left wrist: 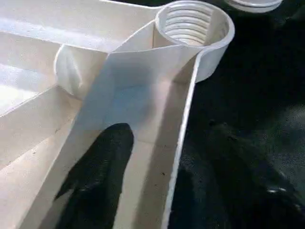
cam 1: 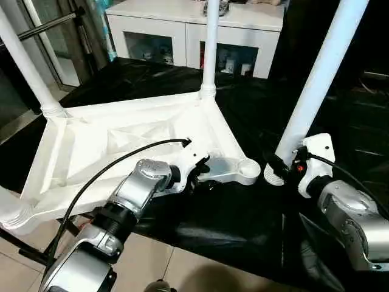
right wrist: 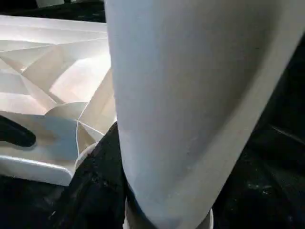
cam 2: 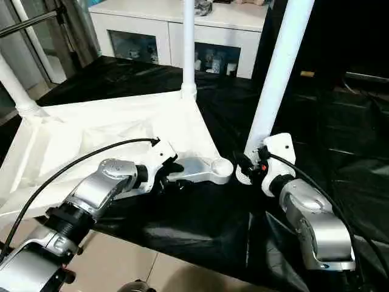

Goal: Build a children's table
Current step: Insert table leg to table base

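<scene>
In the left eye view, the children's table top [cam 1: 121,146] lay upside down on a black sheet [cam 1: 243,219], ribbed underside up, with legs already standing in three corners: one at ten o'clock [cam 1: 27,67], one at twelve o'clock [cam 1: 211,45], and a stub at the eight o'clock edge [cam 1: 12,213]. The empty corner socket [cam 1: 249,170] pointed toward four o'clock, and the left gripper [cam 1: 200,173] sat at the table's rim just beside it. The fourth leg [cam 1: 319,76] rose toward one o'clock, its threaded foot resting on the sheet just beside the socket, with the right gripper [cam 1: 285,167] closed around its base. The right eye view showed the same: the leg's foot [cam 2: 246,173] stood apart from the socket [cam 2: 222,165]. In the left wrist view, one dark finger [left wrist: 100,176] lay inside the rim wall and the other [left wrist: 224,171] outside it, jaws straddling the edge, partly open, not clearly clamped. The threads inside the socket [left wrist: 190,24] showed plainly. In the right wrist view, the leg [right wrist: 190,105] passed between the fingers [right wrist: 95,191], held firmly. To do this step well, I judged the left should pin the rim steady while the right lifted the foot, centred it squarely over the socket, and kept the leg upright before turning, lest the threads cross.
</scene>
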Motion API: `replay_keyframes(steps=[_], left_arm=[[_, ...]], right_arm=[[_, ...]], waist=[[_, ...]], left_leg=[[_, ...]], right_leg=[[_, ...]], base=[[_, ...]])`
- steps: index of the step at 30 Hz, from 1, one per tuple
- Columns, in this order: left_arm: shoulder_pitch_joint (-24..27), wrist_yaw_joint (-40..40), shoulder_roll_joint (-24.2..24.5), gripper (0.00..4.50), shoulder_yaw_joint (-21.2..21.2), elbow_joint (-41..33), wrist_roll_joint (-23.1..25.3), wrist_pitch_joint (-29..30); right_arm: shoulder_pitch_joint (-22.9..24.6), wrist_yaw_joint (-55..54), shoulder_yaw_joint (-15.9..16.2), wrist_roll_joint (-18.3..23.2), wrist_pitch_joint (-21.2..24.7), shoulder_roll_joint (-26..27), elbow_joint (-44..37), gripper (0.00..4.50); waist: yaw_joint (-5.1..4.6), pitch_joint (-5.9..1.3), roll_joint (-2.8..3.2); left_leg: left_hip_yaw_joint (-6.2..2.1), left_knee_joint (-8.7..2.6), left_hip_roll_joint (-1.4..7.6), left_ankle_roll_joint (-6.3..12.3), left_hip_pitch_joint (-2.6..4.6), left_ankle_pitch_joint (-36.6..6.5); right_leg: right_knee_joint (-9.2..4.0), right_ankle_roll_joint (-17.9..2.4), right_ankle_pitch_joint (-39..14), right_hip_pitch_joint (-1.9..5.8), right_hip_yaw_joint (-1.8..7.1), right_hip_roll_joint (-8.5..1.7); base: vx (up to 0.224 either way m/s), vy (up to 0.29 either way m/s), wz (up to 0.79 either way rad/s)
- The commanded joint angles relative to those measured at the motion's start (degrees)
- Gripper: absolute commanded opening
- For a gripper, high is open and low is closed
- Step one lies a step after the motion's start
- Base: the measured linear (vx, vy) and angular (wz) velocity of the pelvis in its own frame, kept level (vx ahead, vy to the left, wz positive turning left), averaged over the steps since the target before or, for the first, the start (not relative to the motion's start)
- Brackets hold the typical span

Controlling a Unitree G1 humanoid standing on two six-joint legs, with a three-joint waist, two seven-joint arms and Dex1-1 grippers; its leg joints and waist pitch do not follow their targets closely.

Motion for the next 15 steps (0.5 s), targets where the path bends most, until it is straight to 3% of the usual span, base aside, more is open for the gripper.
replay_keyframes(steps=[1, 10, 15], left_arm=[[-1.7, -1.0, 0.2, 2.52, -0.5, 2.0, 1.0, -1.2], [-3.8, -3.2, 0.5, 1.86, -1.1, 6.1, 2.3, -2.9], [-4.3, -4.2, 0.7, 1.42, -1.2, 7.3, 2.9, -3.3]], right_arm=[[-0.5, 0.7, -0.1, 0.0, -0.4, -0.6, -1.8, 1.91], [-0.2, 0.9, -0.1, 0.4, -0.1, -0.7, -2.7, 1.91], [0.0, 1.0, 0.0, 0.5, -0.1, -0.5, -3.1, 1.91]], waist=[[-0.17, -3.47, -0.27], [-0.22, -3.46, -0.03], [-0.25, -3.32, 0.02]], left_leg=[[-1.20, -4.31, 2.52, -0.97, 0.46, -7.6], [-1.21, -4.34, 2.67, -0.93, 0.50, -7.4], [-1.26, -4.55, 2.71, -1.19, 0.48, -8.4]], right_leg=[[-4.92, -9.6, 0.7, 2.45, 2.23, -4.50], [-4.87, -10.3, 2.9, 2.43, 2.26, -4.61], [-5.10, -10.1, 1.1, 2.47, 2.32, -4.73]], base=[[0.000, 0.000, 0.00], [0.000, 0.000, 0.00], [0.000, 0.000, 0.00]])
